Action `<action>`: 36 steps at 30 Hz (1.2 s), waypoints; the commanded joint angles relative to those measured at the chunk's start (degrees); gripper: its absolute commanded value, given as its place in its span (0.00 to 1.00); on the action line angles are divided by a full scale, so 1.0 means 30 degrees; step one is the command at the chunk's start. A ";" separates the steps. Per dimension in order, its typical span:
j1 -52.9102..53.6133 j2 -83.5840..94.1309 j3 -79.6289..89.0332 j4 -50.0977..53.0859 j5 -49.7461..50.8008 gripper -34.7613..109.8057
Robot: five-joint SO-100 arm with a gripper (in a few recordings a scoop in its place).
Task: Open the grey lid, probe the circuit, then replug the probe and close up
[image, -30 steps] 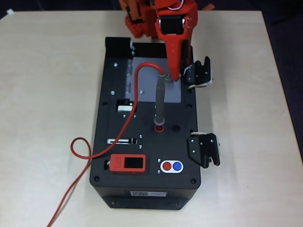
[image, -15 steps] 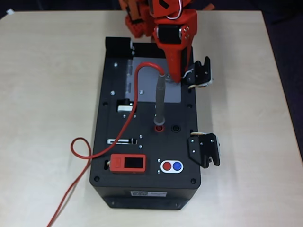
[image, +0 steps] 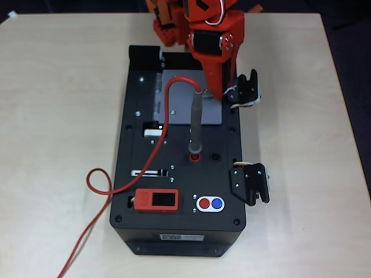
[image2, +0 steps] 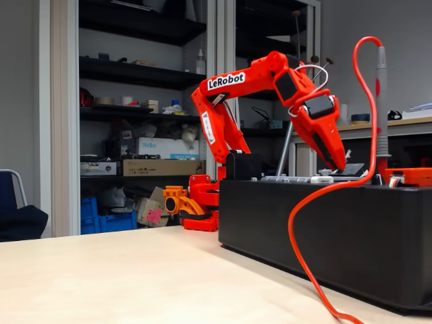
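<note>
1 gripper (image: 215, 95) is just above the grey lid (image: 179, 110) near the black box's (image: 145, 191) far edge; its jaws are shut.

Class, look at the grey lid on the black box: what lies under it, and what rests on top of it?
The grey lid is tilted slightly open, hiding whatever is underneath. Over it the overhead view shows the gripper tip, the probe top and its red cable; contact is unclear.
</note>
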State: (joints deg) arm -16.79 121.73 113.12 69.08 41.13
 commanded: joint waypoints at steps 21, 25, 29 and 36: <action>0.4336 -0.0879 -0.9082 0.6943 -0.1582 0.24; 0.5625 -0.0820 -0.9785 0.7588 -0.1934 0.24; 0.7295 -0.0557 -0.9756 0.7793 -0.2285 0.24; 1.0928 -0.0381 -0.8848 0.6445 -0.3164 0.24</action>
State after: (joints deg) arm 11.87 118.74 86.57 89.38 31.99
